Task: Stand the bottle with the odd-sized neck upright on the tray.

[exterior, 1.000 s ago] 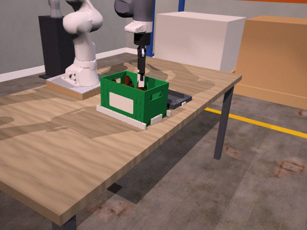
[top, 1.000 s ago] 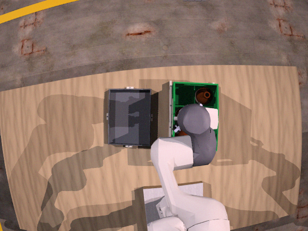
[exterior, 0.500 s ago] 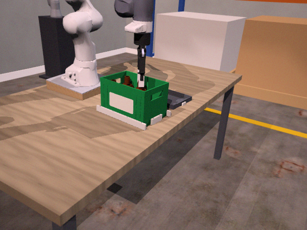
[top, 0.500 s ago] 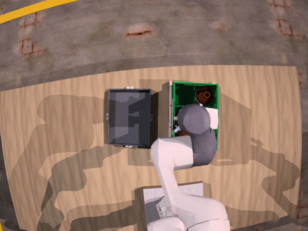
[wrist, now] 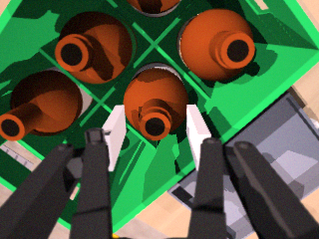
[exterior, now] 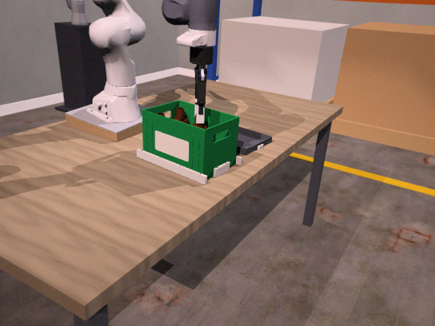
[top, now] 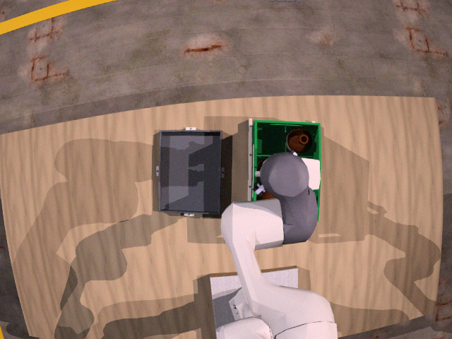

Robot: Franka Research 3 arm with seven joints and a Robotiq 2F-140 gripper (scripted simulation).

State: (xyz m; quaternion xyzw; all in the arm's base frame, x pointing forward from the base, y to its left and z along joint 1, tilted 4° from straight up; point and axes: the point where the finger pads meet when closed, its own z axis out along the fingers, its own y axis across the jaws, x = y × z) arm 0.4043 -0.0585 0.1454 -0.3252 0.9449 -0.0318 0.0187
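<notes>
A green crate (exterior: 189,138) stands on the table and holds several brown bottles. In the wrist view my gripper (wrist: 156,119) hangs straight over one bottle (wrist: 155,106), its white fingertips on either side of the neck with a clear gap to each. The gripper is open. Other bottles stand at the upper left (wrist: 90,52), upper right (wrist: 219,47) and left (wrist: 37,107) of that view. The dark grey tray (top: 190,171) lies left of the crate in the overhead view. My arm hides most of the crate there; one bottle (top: 301,139) shows.
White stop blocks (exterior: 172,166) edge the crate's base. The robot's base plate (exterior: 101,122) sits behind the crate. A white box (exterior: 281,56) and a tan box (exterior: 386,84) stand beyond the table.
</notes>
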